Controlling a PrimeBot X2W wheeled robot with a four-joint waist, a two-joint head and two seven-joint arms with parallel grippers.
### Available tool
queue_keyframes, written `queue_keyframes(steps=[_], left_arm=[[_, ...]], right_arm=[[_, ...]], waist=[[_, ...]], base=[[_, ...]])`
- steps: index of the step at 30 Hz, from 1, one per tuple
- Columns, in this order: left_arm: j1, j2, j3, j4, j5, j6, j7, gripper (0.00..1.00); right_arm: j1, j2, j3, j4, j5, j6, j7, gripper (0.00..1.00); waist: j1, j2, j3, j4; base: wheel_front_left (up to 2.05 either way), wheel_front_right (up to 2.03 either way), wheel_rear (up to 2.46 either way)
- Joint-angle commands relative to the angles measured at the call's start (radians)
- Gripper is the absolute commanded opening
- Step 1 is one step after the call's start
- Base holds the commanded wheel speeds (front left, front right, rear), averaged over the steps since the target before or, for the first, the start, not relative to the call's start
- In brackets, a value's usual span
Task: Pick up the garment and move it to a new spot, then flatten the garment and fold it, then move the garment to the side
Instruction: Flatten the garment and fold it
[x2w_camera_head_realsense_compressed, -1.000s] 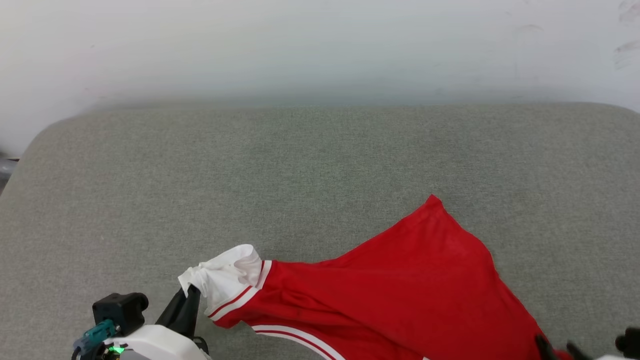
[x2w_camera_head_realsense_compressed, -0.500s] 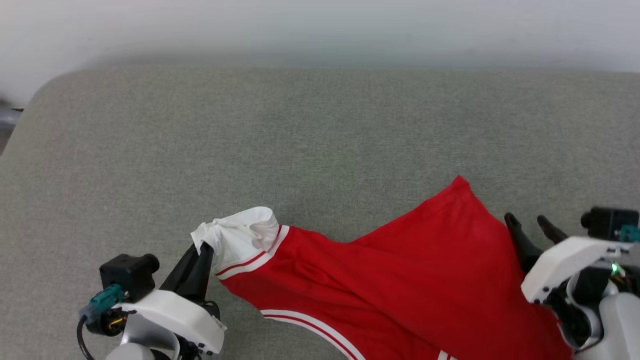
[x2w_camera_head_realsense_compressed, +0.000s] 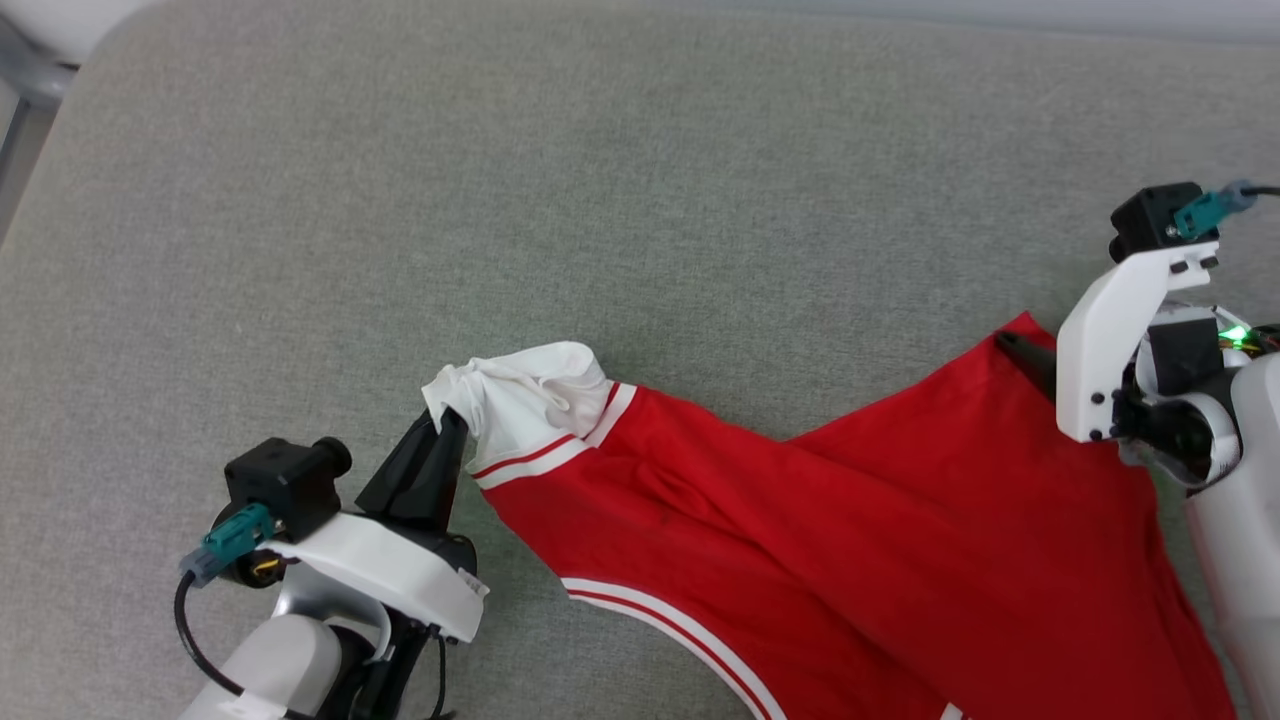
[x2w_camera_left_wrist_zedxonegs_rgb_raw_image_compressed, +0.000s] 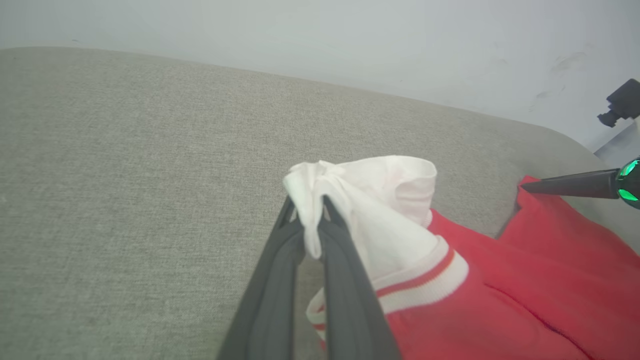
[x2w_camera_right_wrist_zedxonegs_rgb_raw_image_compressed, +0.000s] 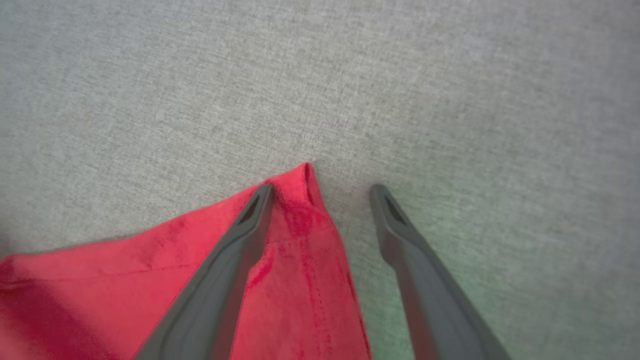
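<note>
Grey woven upholstery is covering the bench (x2w_camera_head_realsense_compressed: 640, 200), and a pale wall is rising behind its far edge in the left wrist view. The garment (x2w_camera_head_realsense_compressed: 850, 530) is lying along the near edge, spreading from about the middle toward the near right corner, with a red point (x2w_camera_right_wrist_zedxonegs_rgb_raw_image_compressed: 302, 175) reaching toward the far edge.

The left hand (x2w_camera_left_wrist_zedxonegs_rgb_raw_image_compressed: 307, 205) is clenched on a twisted wad of the white lining (x2w_camera_left_wrist_zedxonegs_rgb_raw_image_compressed: 380, 190), turned inside out just beyond the striped trim (x2w_camera_head_realsense_compressed: 545, 450), and the cloth is bunching where the 2 fingers are pinching it. The right hand (x2w_camera_right_wrist_zedxonegs_rgb_raw_image_compressed: 321, 188) is spread wide and grasping nothing: 1 finger is lying over the red point and the other is sitting over bare upholstery (whether either tip is touching down, I cannot tell).

Judging by the way it is sagging and creasing, the jersey is handling as light, limp cloth with no stiffness of its own, so it will be following whatever is pulling it and trailing across the bench rather than lifting as a sheet. The smooth red fabric is probably slick, so a shallow pinch risks slipping out. The better holds are looking like the thicker trim and the hemmed red point, taken deep enough that every layer is sitting between the fingers.
</note>
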Motion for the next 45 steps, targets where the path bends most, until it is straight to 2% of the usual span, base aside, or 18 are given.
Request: queue_keyframes(steps=[1, 8, 9, 10, 15, 21, 25, 31, 35, 45], left_arm=[[-0.020, -0.005, -0.001, 0.005, 0.006, -0.007, -0.008, 0.00], [-0.041, -0.021, -0.007, 0.036, -0.002, -0.024, -0.020, 0.00], [-0.041, -0.021, -0.007, 0.039, -0.003, -0.023, -0.021, 0.00], [-0.041, -0.021, -0.007, 0.043, -0.005, -0.024, -0.022, 0.00], [-0.043, -0.006, -0.010, 0.062, 0.003, -0.022, -0.015, 0.00], [-0.076, 0.036, 0.022, 0.070, 0.005, -0.011, 0.000, 0.00], [-0.135, 0.065, 0.042, 0.081, 0.003, -0.024, 0.025, 0.00], [-0.307, 0.084, 0.059, 0.141, -0.007, -0.063, 0.086, 0.00], [-0.456, 0.064, 0.065, 0.204, -0.009, -0.084, 0.114, 0.00], [-0.837, 0.031, 0.072, 0.434, 0.018, -0.147, 0.135, 0.00]], right_arm=[[-0.016, -0.006, 0.016, 0.020, 0.006, 0.000, 0.030, 1.00], [0.041, 0.022, 0.069, 0.150, 0.061, 0.000, 0.266, 1.00], [0.049, 0.028, 0.069, 0.158, 0.064, 0.000, 0.291, 0.69], [0.053, 0.030, 0.069, 0.157, 0.065, 0.000, 0.307, 0.00], [0.021, 0.035, 0.035, 0.107, 0.058, 0.000, 0.270, 0.00], [-0.036, 0.024, 0.010, 0.009, 0.035, 0.000, 0.113, 0.00], [-0.059, 0.029, -0.014, -0.027, 0.002, 0.000, 0.007, 0.00], [-0.127, 0.040, -0.085, -0.041, -0.069, 0.000, -0.141, 0.00], [-0.197, 0.046, -0.131, -0.020, -0.128, -0.001, -0.227, 0.00], [-0.433, 0.054, -0.191, 0.049, -0.228, -0.001, -0.337, 0.00]], waist=[[-0.0002, 0.0000, 0.029, 0.020], [-0.0002, 0.0000, 0.048, 0.034], [-0.0002, 0.0000, 0.048, 0.034], [-0.0002, 0.0000, 0.047, 0.034], [-0.0002, 0.0000, 0.025, 0.022], [-0.0002, 0.0000, -0.026, -0.006], [-0.0002, 0.0000, -0.059, -0.036], [-0.0002, 0.0000, -0.075, -0.068], [-0.0002, 0.0000, -0.070, -0.090], [-0.0002, 0.0000, -0.013, -0.129]], base=[[0.00, 0.00, 0.00], [0.00, 0.00, 0.00], [0.00, 0.00, 0.00], [0.00, 0.00, 0.00], [0.00, 0.00, 0.00], [0.00, 0.00, 0.00], [0.00, 0.00, 0.00], [0.00, 0.00, 0.00], [0.00, 0.00, 0.00], [0.00, 0.00, 0.00]])
